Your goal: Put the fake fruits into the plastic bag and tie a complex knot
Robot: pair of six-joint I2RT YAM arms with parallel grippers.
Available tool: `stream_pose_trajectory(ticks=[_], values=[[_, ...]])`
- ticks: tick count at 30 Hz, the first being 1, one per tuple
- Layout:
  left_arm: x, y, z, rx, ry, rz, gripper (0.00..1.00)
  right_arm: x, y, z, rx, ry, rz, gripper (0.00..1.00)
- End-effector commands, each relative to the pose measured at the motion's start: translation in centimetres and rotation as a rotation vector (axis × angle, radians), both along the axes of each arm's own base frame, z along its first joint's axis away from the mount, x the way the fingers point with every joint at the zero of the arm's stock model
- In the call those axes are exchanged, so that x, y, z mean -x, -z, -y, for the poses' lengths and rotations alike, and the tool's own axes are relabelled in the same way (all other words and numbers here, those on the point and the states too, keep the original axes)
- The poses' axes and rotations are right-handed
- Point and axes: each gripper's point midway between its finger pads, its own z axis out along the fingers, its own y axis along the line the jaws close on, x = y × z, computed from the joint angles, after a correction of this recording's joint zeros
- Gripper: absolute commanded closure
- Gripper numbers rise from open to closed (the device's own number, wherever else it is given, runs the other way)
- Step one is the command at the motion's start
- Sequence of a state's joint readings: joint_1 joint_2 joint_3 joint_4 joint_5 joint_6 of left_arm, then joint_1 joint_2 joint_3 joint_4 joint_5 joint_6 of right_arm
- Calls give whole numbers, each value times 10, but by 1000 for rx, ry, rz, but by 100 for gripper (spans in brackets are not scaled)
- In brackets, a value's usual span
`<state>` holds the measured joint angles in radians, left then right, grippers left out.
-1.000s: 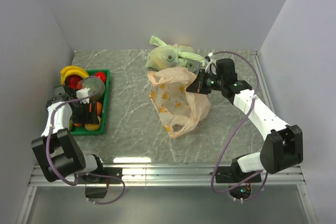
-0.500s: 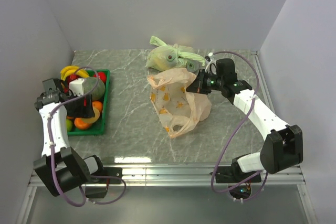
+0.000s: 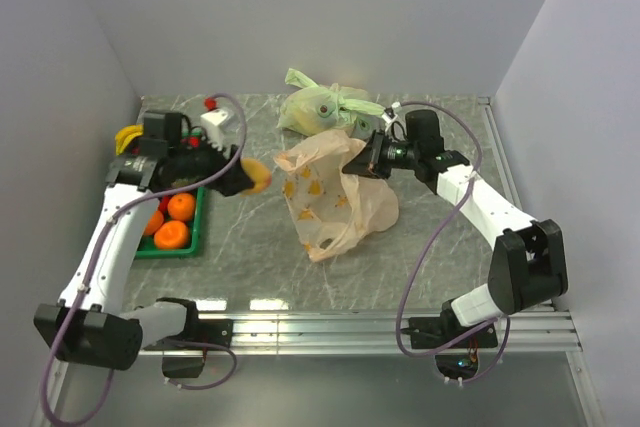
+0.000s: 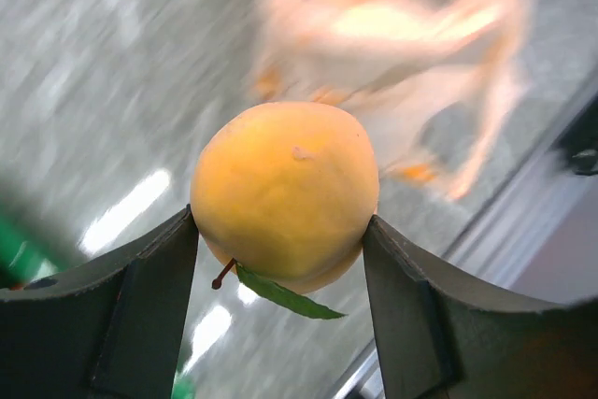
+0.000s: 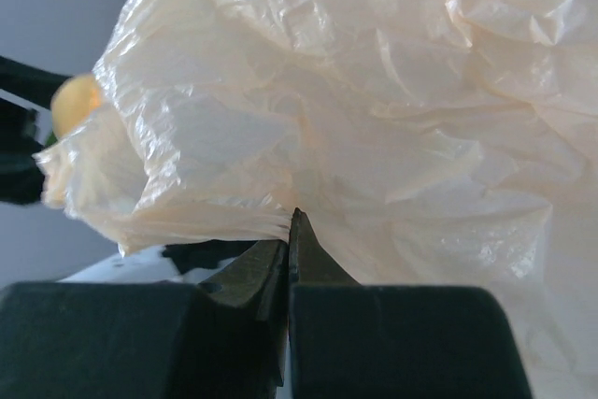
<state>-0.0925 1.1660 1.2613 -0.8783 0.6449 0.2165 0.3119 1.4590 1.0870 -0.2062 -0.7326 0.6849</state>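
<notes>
Fruit (image 4: 285, 193), orange-yellow, green-leafed, between left fingers (image 4: 140, 315), blurred bag (image 4: 392, 25) apparently beyond.

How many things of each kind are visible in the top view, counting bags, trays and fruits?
Thin plastic bags: 2, peach-orange bag and pale green bag
Green plastic tray: 1
Round orange plastic fruits in the tray: 3
Yellow banana bunch: 1
Yellow-orange round peach, in the left hand: 1
Total: at least 8 clearly visible

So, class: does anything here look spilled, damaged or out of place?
Nothing stands out. The left gripper holds a yellow-orange fruit near the plastic bag, whose edge the right gripper pinches; other fruits sit in the tray.
</notes>
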Motion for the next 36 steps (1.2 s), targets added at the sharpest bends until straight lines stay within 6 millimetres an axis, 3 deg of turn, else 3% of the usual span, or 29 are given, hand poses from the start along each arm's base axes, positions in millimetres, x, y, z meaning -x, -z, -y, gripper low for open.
stream_pose_trajectory(ticks=[1,6,9,11,15,18,22,28,32,36], values=[[-20,-44,61,161,79,85,66,1,-40,-19,-185,-28,-29,100],[-20,-47,127,231,178,44,64,9,-61,-25,-306,-53,-84,100],[-29,-43,153,243,192,63,63,12,-70,-27,-388,-48,-130,100],[-44,-35,159,238,134,44,62,13,-68,-26,-405,-50,-155,100],[-56,-18,169,202,113,24,59,8,-43,-12,-391,1,-191,100],[-45,-15,171,218,166,25,54,-2,-26,4,-401,71,-231,100],[-12,1,165,178,241,34,42,-7,-15,12,-382,106,-240,100],[-11,22,175,92,232,32,27,-10,-6,20,-401,141,-276,100],[-17,17,186,71,213,34,10,-10,0,25,-388,152,-287,100],[-22,-7,175,109,153,51,1,-9,10,35,-361,164,-302,100]])
